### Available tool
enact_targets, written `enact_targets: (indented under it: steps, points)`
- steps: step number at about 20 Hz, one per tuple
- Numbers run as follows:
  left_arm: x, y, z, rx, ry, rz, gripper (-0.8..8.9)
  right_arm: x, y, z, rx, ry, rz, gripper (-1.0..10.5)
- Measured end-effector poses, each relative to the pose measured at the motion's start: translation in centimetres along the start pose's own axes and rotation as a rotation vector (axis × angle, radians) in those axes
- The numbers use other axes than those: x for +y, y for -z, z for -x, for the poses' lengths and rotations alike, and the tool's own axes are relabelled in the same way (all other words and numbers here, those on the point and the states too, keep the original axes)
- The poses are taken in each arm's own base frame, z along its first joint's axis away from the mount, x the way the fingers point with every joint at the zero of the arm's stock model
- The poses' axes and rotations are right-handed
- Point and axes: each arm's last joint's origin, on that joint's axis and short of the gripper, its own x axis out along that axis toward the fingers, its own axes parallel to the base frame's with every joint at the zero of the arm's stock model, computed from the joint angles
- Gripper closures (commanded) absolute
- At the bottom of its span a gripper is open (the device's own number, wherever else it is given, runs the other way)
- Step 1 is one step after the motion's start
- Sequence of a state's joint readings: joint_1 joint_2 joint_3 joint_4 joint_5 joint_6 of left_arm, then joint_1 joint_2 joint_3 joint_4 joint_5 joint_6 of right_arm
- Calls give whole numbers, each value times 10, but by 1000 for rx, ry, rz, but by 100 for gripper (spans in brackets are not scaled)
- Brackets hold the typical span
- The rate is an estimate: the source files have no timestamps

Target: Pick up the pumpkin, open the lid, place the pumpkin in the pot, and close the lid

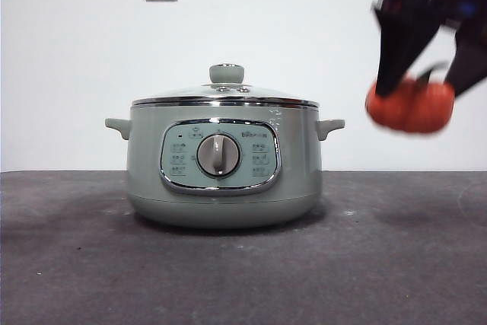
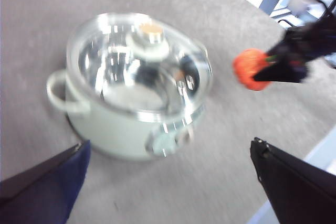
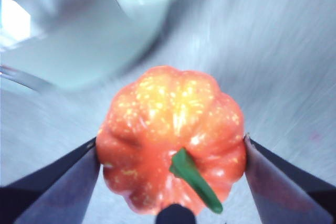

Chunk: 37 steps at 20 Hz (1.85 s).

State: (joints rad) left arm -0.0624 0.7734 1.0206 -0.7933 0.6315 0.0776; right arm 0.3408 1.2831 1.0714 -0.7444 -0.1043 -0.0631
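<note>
The pot [image 1: 222, 165] stands on the desk [image 1: 380, 264] with the lid [image 1: 225, 97] seated on its rim; through the glass the inside looks empty, and the small markings around its front dial [image 1: 218, 155] are too fine to read. The right gripper [image 3: 170, 153] has its jaws clamped on the pumpkin [image 3: 170, 153], one on each side, held in the air beside the pot and clear of the desk. The left gripper [image 2: 168, 156] hovers off to the side of the pot, jaws spread wide and holding nothing, with the lid ahead of them.

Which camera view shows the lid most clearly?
The left wrist view: it looks down on the whole glass lid, closed on the pot. The front view shows it only edge-on, rim and knob. The right wrist view, filled by the pumpkin, does not show it recognisably.
</note>
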Motion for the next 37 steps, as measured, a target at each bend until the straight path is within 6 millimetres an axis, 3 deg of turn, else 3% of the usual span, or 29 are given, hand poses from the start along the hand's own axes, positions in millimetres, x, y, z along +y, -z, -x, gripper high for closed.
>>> enact_targets:
  steps: [4, 8, 15, 20, 29, 34, 35, 37]
  points:
    - [6, -36, -31, -14, 34, -64, 36, 9, 10, 51, -142, 0, 12, 964]
    - [9, -67, -75, -18, 36, -123, 36, 13, 20, 80, -229, -37, 15, 964]
    - [16, -89, -166, 43, 39, -155, 36, 18, 26, 95, -283, -105, 3, 964]
    - [24, -77, -219, 66, 26, -166, 36, 19, 26, 95, -283, -112, 4, 964]
    - [24, -54, -269, 123, 39, -174, 36, 19, 26, 95, -283, -112, 3, 964]
    - [22, -50, -275, 130, 19, -188, 48, 19, 26, 95, -283, -112, 3, 964]
    - [22, -50, -275, 130, 18, -189, 135, 19, 26, 95, -283, -112, 3, 964]
    - [22, -50, -275, 130, 15, -189, 418, 19, 26, 95, -283, -111, 3, 964]
